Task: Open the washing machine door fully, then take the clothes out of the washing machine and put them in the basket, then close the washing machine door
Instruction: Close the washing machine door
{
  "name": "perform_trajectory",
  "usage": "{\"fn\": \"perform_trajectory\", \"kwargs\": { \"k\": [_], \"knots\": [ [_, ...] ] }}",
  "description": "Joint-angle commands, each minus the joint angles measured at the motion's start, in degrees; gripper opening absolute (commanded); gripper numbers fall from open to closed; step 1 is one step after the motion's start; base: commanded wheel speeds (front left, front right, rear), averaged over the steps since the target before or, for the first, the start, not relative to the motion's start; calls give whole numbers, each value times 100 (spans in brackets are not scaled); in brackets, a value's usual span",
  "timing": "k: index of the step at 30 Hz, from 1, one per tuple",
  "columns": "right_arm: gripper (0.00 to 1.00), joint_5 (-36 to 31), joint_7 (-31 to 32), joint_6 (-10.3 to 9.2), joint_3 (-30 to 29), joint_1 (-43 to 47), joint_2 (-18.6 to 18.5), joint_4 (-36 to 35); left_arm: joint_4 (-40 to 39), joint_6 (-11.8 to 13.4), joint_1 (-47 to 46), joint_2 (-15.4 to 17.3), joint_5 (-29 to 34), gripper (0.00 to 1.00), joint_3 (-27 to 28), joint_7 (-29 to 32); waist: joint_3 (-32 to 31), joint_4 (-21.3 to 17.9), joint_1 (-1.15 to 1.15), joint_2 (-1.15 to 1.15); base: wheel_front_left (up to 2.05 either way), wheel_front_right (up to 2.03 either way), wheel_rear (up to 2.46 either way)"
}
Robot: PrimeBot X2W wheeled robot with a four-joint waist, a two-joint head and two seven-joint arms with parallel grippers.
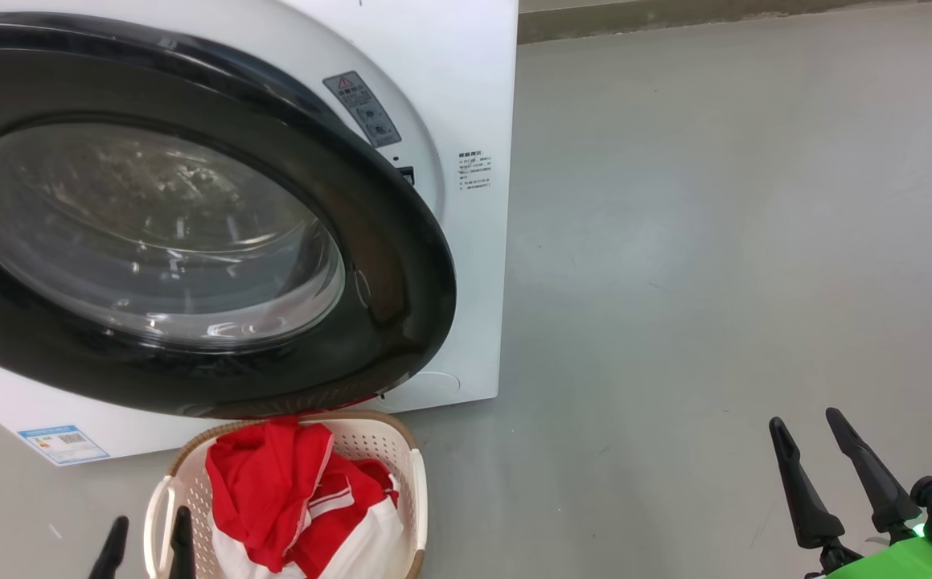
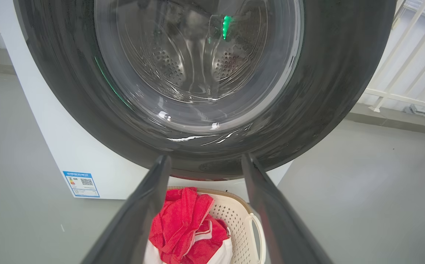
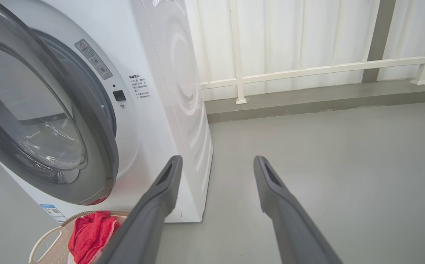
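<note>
Pointing their long fingers forward, both hands stood spread wide and held nothing. The left hand (image 1: 150, 523) sat low, just beside the left handle of the basket (image 1: 415, 482), and faced the washing machine door (image 1: 401, 265). That door hung ajar, angled off the front of the washing machine (image 1: 466, 80). The right hand (image 1: 806, 420) hovered above the grey floor (image 1: 715, 241), well apart from the machine. The clothes (image 1: 273, 482) lay heaped in the basket, below the door's lower rim.
</note>
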Motion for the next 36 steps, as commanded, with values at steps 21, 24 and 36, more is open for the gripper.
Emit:
{"fn": "perform_trajectory", "kwargs": {
  "k": [21,24,36],
  "knots": [
    [100,-47,-37,36,41,-25,-114,-141,-469,-32,137,-124,472,100,403,-70,-71,46,0,0,0,0,0],
    [100,-50,-37,36,47,-26,-117,-147,-486,-32,143,-125,468,100,408,-70,-79,58,0,0,0,0,0],
    [100,-53,-37,36,78,-27,-126,-146,-546,-32,177,-125,449,100,407,-70,-91,57,0,0,0,0,0]
  ]
}}
